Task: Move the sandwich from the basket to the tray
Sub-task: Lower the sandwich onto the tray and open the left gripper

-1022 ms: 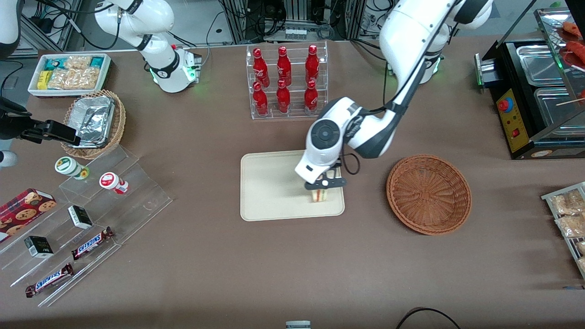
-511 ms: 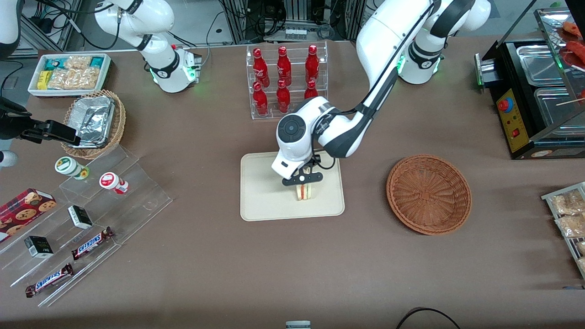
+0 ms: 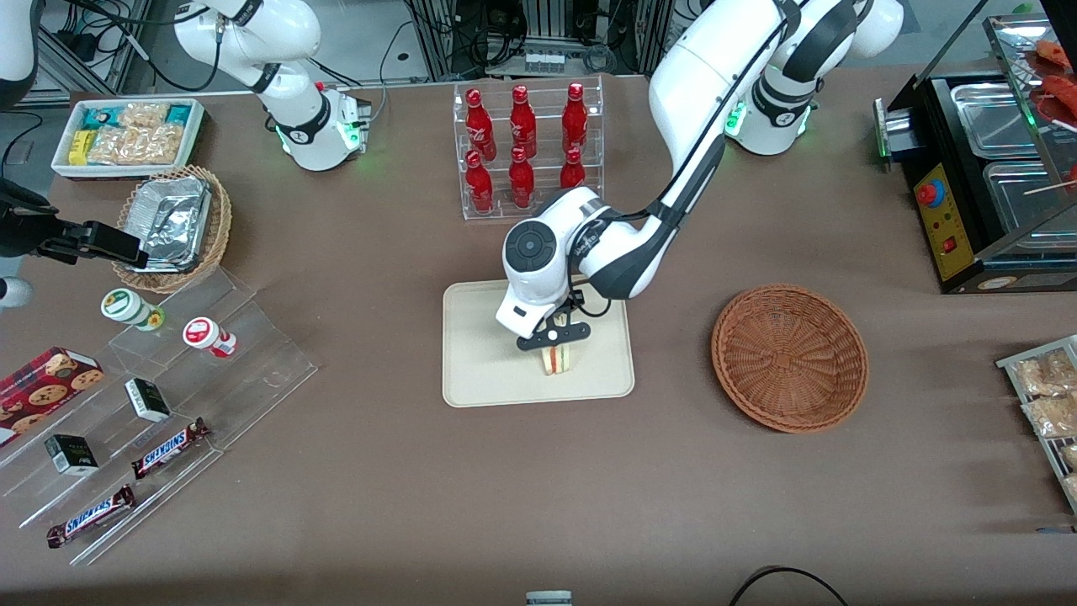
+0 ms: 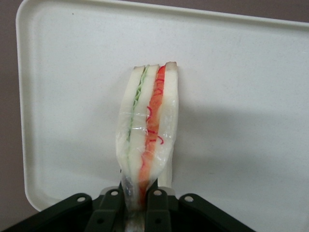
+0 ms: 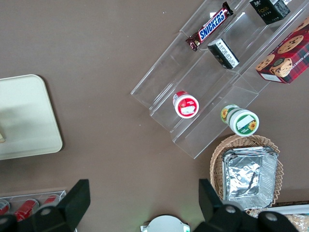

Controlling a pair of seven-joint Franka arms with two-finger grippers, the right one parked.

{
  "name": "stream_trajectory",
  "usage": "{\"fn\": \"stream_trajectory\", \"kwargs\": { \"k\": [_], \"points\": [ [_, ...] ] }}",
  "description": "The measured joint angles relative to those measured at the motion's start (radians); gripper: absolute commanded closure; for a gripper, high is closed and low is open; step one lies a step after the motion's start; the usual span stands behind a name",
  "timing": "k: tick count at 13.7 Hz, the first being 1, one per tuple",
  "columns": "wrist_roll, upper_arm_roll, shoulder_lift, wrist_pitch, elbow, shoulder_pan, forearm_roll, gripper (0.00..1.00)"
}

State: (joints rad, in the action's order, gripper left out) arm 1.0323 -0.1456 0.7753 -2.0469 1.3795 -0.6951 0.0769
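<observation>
Sandwich [image 4: 147, 135]: glossy clear film wrap, wrinkled, over soft pale bread. Tray [image 3: 480, 370]: smooth matt cream plastic, faintly speckled. Basket [image 3: 789, 358]: rough woven reddish-brown wicker. End effector [image 3: 555, 348] over tray: black matt plastic, gripping wrapped sandwich. Table [image 3: 505, 505]: matt brown surface.

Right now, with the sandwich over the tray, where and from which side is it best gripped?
Grip the sandwich across its flat bread faces at the narrow end, coming from above. The wedge stands on edge over the tray, so the faces are the only parallel sides. The pincer is shut on it there; the basket is empty.
</observation>
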Motion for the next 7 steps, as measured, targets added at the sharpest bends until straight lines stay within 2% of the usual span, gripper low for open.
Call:
{"fn": "stream_trajectory", "kwargs": {
  "k": [7],
  "points": [
    [0.001, 0.008, -0.006, 0.004, -0.039, 0.002, 0.001, 0.0]
  ]
}}
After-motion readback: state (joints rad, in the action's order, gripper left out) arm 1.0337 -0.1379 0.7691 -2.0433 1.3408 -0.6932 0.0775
